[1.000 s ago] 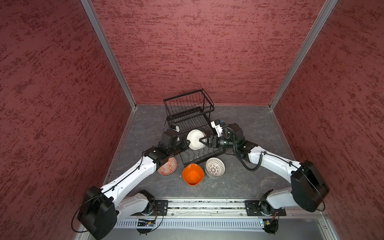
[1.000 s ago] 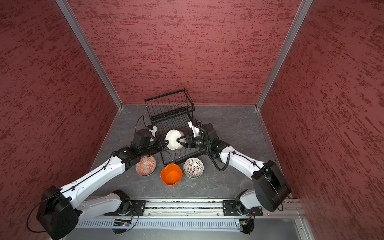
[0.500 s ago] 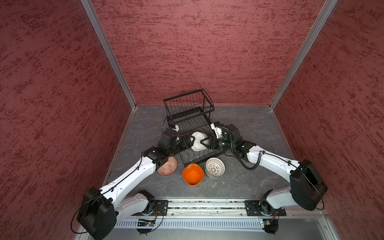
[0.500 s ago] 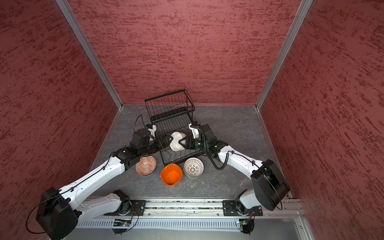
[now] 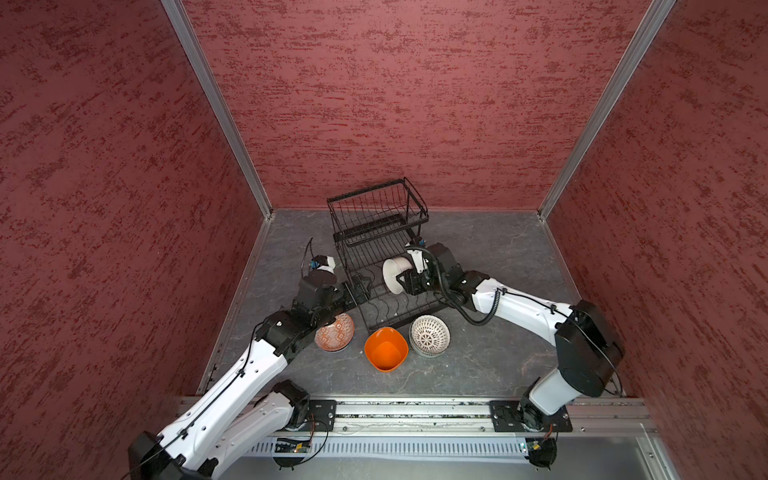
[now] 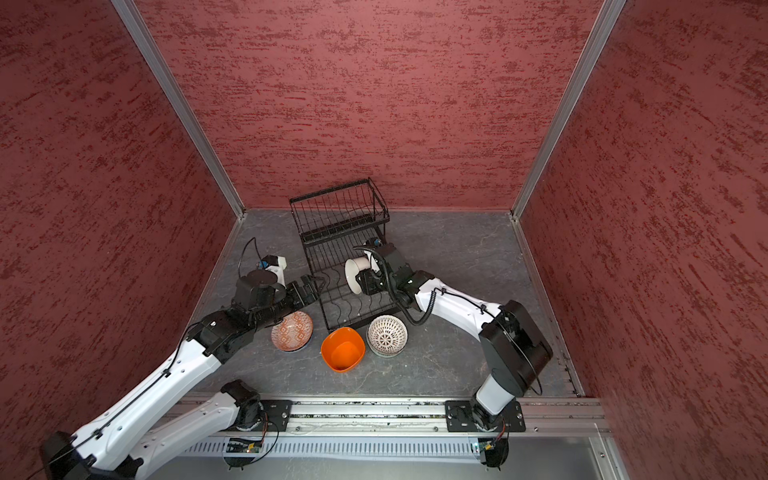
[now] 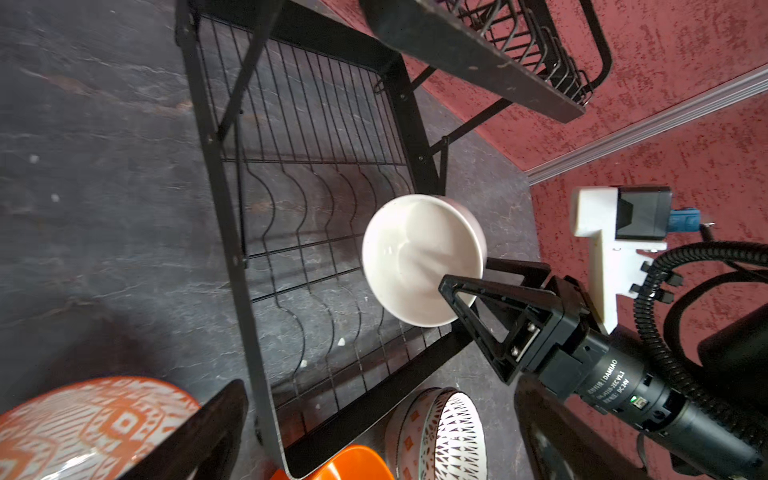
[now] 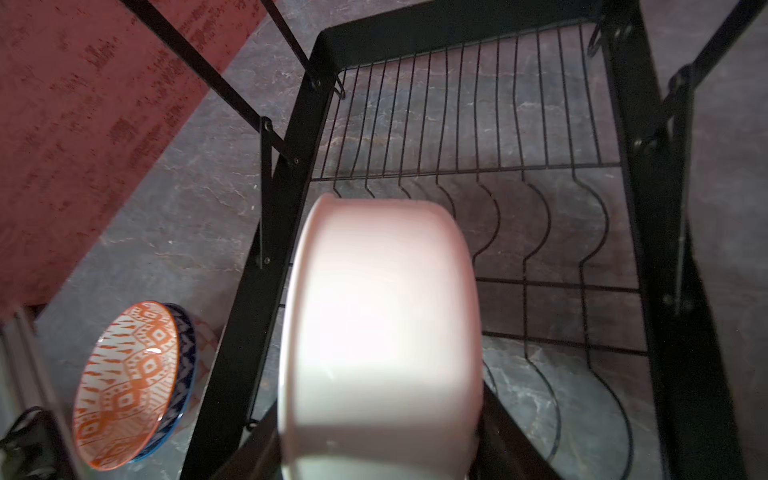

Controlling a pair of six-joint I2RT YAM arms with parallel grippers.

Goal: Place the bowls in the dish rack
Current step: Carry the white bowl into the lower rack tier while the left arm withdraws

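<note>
A plain white bowl (image 5: 394,274) (image 6: 354,275) stands on edge over the wavy dividers of the black wire dish rack (image 5: 399,322) (image 6: 357,322), its mouth turned left. My right gripper (image 5: 409,282) (image 6: 368,282) is shut on its wall; in the left wrist view one finger (image 7: 469,295) sits inside the bowl (image 7: 419,257). The bowl (image 8: 382,332) fills the right wrist view between that gripper's (image 8: 380,449) fingers. My left gripper (image 5: 361,291) (image 6: 313,286) (image 7: 380,386) hangs open and empty at the rack's left edge.
In front of the rack stand a terracotta-patterned bowl (image 5: 336,332) (image 8: 129,386) nested in a blue-patterned one (image 8: 187,345), an orange bowl (image 5: 385,349) and a white lattice-patterned bowl (image 5: 430,336) (image 7: 440,436). The rack's raised basket (image 5: 376,203) stands at the back. Red walls enclose the grey floor.
My left gripper opened, let go of the white bowl and drew back to the left. The bowl stays in the right gripper, now turned more on edge.
</note>
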